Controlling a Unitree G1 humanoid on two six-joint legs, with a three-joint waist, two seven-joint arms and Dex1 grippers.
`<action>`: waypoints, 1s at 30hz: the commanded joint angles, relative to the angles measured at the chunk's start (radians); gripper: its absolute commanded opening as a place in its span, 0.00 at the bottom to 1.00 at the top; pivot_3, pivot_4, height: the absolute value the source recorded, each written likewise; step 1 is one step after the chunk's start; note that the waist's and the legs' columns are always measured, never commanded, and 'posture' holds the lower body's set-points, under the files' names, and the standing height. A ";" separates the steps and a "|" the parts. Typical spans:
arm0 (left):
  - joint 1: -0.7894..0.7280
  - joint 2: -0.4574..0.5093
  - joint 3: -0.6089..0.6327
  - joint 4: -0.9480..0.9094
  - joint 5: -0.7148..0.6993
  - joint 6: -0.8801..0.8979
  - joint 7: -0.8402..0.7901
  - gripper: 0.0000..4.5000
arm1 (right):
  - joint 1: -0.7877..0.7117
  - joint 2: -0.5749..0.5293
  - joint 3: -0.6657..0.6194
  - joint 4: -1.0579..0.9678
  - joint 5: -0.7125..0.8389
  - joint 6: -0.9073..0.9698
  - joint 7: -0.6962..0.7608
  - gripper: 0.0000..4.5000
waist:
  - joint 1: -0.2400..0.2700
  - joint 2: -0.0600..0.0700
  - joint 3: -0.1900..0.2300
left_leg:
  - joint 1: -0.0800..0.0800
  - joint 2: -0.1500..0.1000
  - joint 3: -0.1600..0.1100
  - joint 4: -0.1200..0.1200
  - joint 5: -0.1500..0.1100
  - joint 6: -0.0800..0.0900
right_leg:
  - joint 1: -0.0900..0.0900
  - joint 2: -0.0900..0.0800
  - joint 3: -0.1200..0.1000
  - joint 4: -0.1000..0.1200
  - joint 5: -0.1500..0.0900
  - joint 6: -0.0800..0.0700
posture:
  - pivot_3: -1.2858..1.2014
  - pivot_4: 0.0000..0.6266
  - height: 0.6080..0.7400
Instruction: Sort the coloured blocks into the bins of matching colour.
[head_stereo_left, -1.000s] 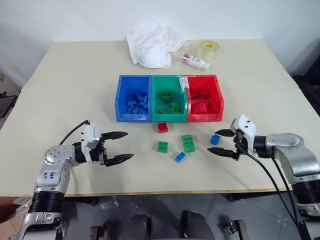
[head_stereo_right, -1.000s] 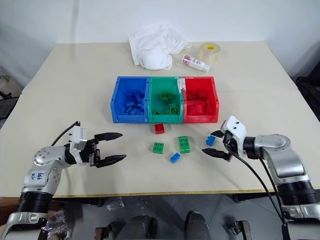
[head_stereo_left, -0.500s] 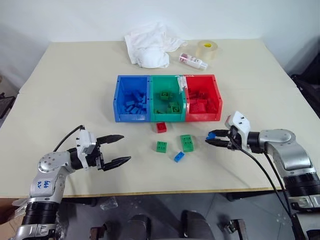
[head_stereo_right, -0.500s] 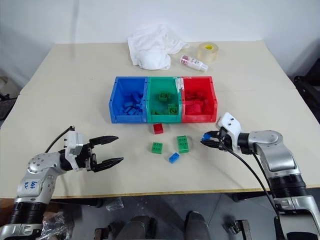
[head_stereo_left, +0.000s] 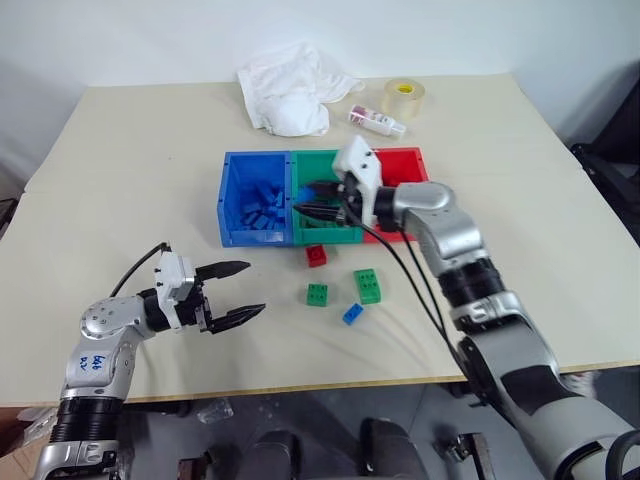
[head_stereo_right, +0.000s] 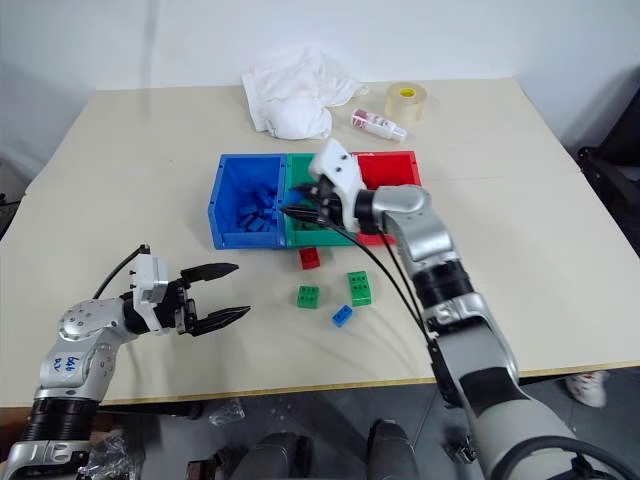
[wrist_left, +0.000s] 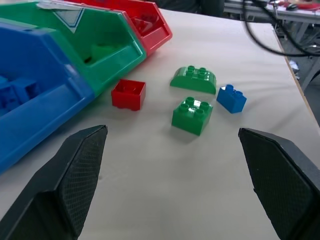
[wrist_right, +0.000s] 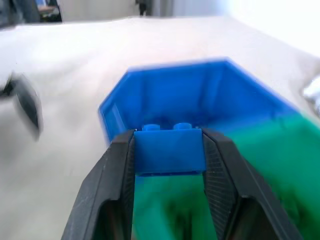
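My right gripper (head_stereo_left: 303, 200) is shut on a small blue block (wrist_right: 167, 150). It hovers over the green bin (wrist_left: 115, 45), at its border with the blue bin (head_stereo_left: 250, 235), and points toward the blue one. The red bin (wrist_left: 150, 30) sits at the right end of the row. In front of the bins, loose blocks lie on the table: a red one (head_stereo_left: 318, 255), a small green one (head_stereo_left: 318, 294), a longer green one (head_stereo_left: 367, 286) and a small blue one (head_stereo_left: 353, 313). My left gripper (head_stereo_left: 245, 290) stands open near the front left, empty, facing these blocks.
A crumpled white cloth (head_stereo_left: 290, 85), a clear tape roll (head_stereo_left: 407, 98) and a small bottle (head_stereo_left: 375, 120) lie behind the bins. My right arm and its cable stretch across the table right of the loose blocks. The table's front edge runs close below my left gripper.
My right gripper shut on the blue block lying right of the loose blocks. It lifted the block and swung left and up to over the bins. The left gripper stayed put.
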 joint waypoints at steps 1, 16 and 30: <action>-0.012 -0.012 -0.001 -0.011 -0.004 -0.020 0.008 1.00 | -0.103 0.073 -0.025 0.177 -0.025 -0.137 -0.052 0.32 | -0.003 0.000 0.000 | 0.000 0.000 -0.001 0.000 0.000 0.000 | 0.000 0.000 0.000 0.000 0.000 0.000 | 0.52 0.24 1.00; -0.025 -0.039 -0.023 0.008 0.002 -0.039 0.007 1.00 | -0.121 0.054 -0.071 0.239 -0.039 -0.235 0.022 0.99 | -0.020 0.001 0.000 | 0.000 0.000 -0.004 -0.001 0.000 0.000 | 0.000 0.000 0.000 0.002 0.000 0.000 | 0.52 0.24 1.00; -0.048 0.000 -0.013 0.106 0.001 -0.082 -0.070 1.00 | 0.605 -0.502 -0.208 -0.728 0.218 0.241 0.290 0.99 | 0.015 0.001 0.000 | -0.001 -0.001 -0.002 0.000 0.000 0.000 | 0.002 0.000 0.001 -0.004 0.000 0.000 | 0.52 0.24 1.00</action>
